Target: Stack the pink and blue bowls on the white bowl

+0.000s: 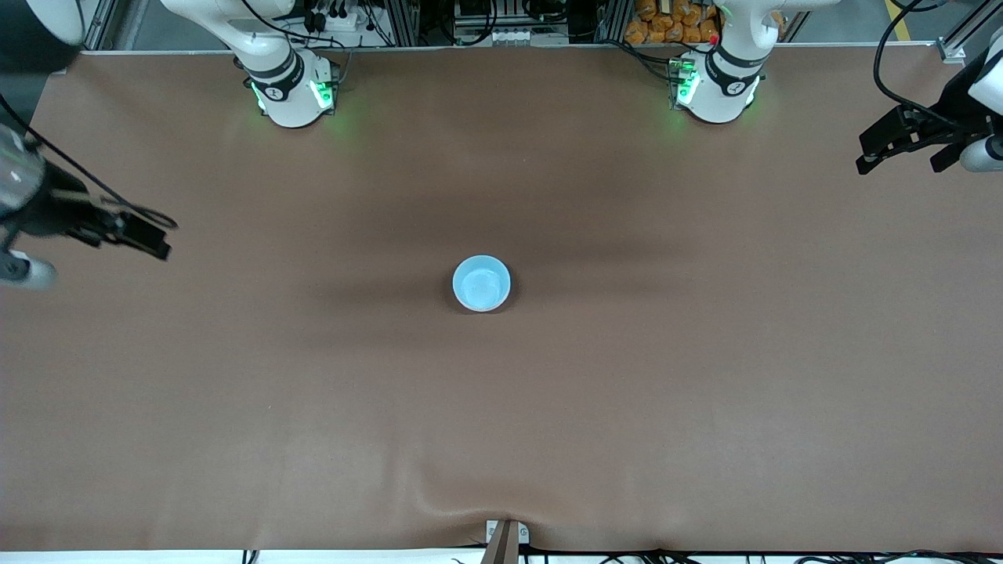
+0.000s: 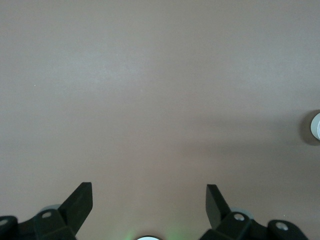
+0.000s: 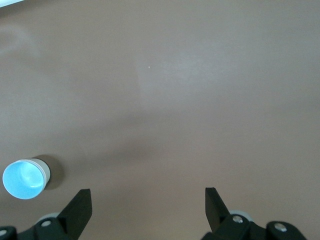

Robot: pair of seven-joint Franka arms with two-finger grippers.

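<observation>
A single stack of bowls [image 1: 481, 283] is seen near the middle of the brown tabletop [image 1: 627, 392], roughly midway between the two arms' ends. Only the light blue bowl is shown from above in the front view, its glossy inside facing up. In the right wrist view the same stack [image 3: 25, 178] is shown with a pale outer wall below the blue rim, but it cannot be told from these views which bowls lie beneath the blue one. In the left wrist view only a sliver of the stack [image 2: 315, 126] is caught at the picture's edge.

The left end effector [image 1: 901, 153] is held in the air over the tabletop's edge at the left arm's end, well apart from the stack. Its fingers [image 2: 80, 202] are spread wide and nothing is held between them; only bare tabletop is seen in the gap.

The right end effector [image 1: 145, 231] is held over the tabletop at the right arm's end, likewise well apart from the stack. Its fingers [image 3: 80, 207] are also spread wide, with nothing gripped.

The stack is touched by neither end effector.
</observation>
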